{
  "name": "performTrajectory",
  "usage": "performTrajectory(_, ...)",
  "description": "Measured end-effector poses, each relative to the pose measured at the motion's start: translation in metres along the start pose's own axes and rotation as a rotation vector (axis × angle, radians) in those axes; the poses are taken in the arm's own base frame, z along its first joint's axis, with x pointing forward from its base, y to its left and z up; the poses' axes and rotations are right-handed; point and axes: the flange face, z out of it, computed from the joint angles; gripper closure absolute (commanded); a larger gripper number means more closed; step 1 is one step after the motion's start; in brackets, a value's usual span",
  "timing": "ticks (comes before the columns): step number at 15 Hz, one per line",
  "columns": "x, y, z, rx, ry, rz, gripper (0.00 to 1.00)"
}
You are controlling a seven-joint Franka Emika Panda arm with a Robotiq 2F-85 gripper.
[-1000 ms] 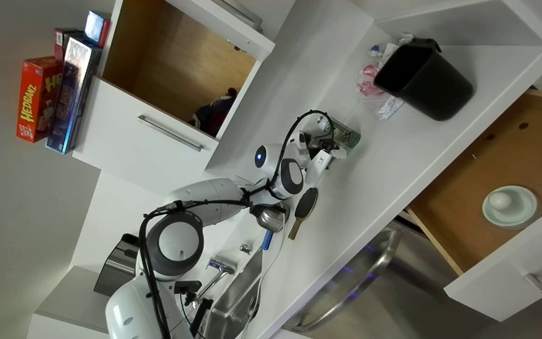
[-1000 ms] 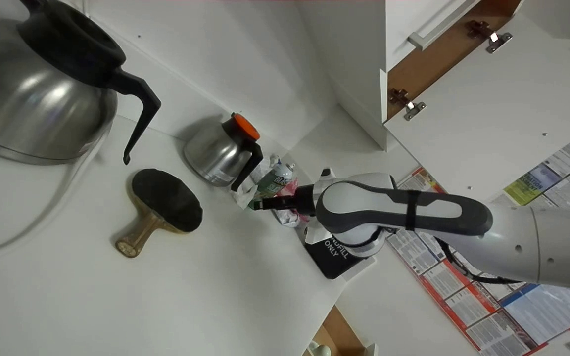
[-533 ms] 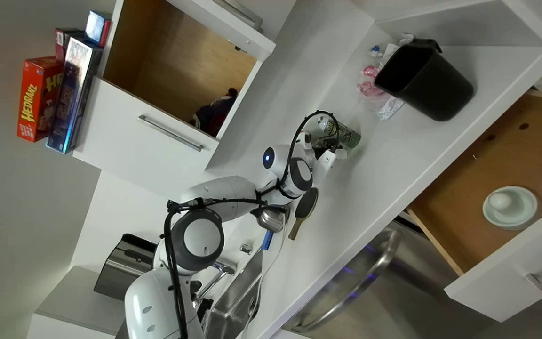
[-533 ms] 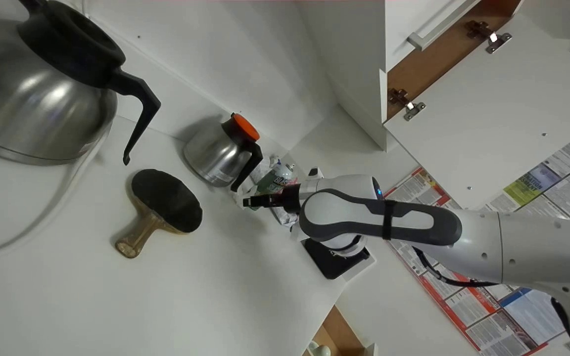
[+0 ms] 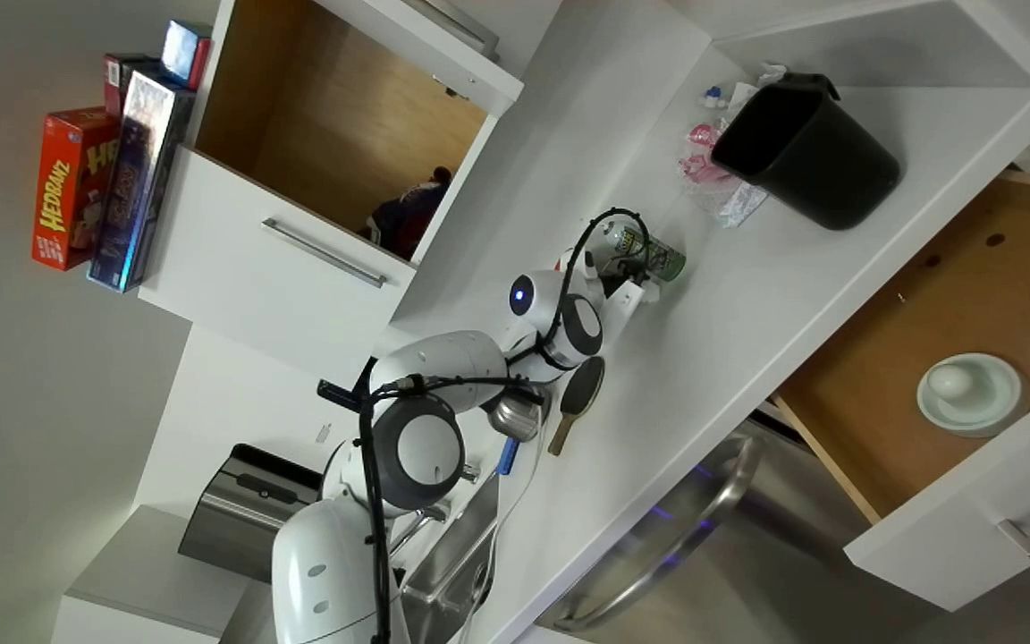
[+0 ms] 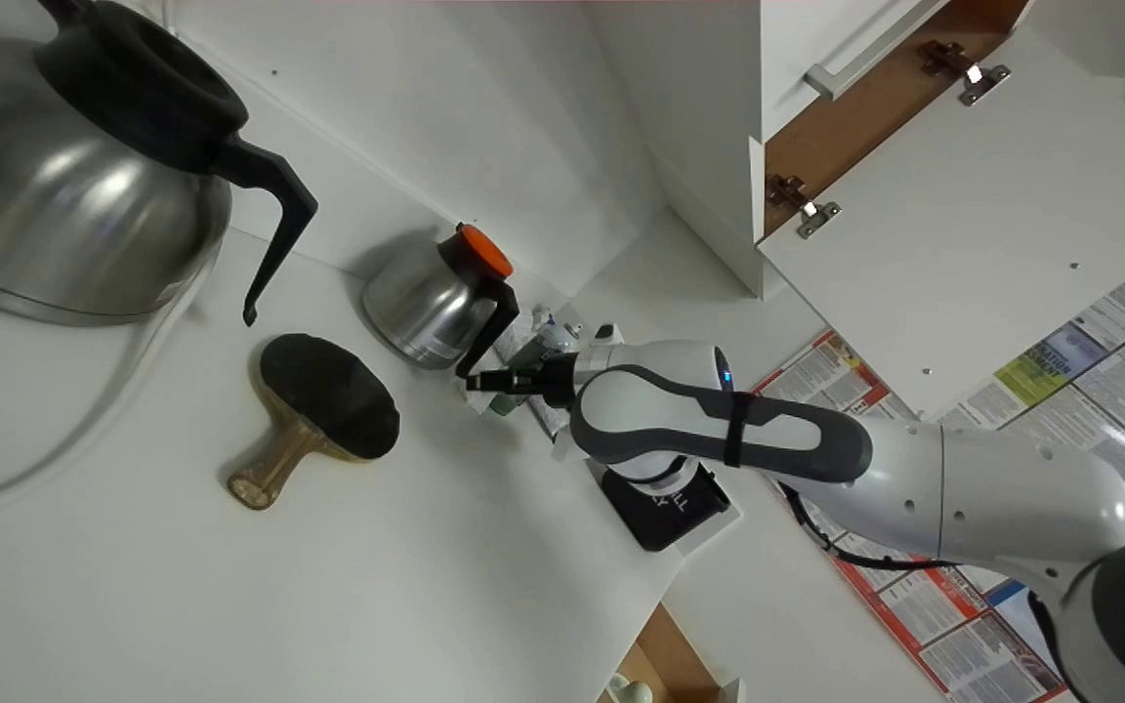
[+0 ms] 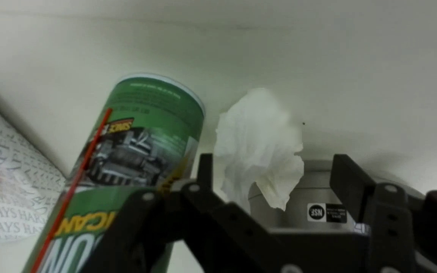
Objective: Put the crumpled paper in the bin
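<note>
The crumpled paper is a thin white wrinkled piece on the counter, near the middle of the wrist view. Small parts of it show beside the gripper in both exterior views. My gripper is open. In the wrist view the paper shows between its fingers, closer to the left one, with nothing clamped. In an exterior view the gripper is over the counter at the paper; whether it touches cannot be told. The black bin stands upright at the counter's far end, partly hidden behind the arm.
A green spray can stands close beside the paper and the left finger. A steel carafe with an orange lid is close on the other side. A paddle lies on the counter. Plastic wrappings lie by the bin. An open drawer holds a bowl.
The arm and gripper have moved toward the carafe, leftward and slightly up in an exterior view. The paper, can and bin look unmoved. The gripper has not visibly taken hold of anything.
</note>
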Motion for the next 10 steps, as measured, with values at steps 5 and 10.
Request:
performTrajectory(5, 0.005, -0.003, 0.013, 0.017, 0.025, 0.016, 0.88)
performTrajectory(10, 0.014, -0.015, 0.014, 0.062, 0.038, 0.033, 1.00)
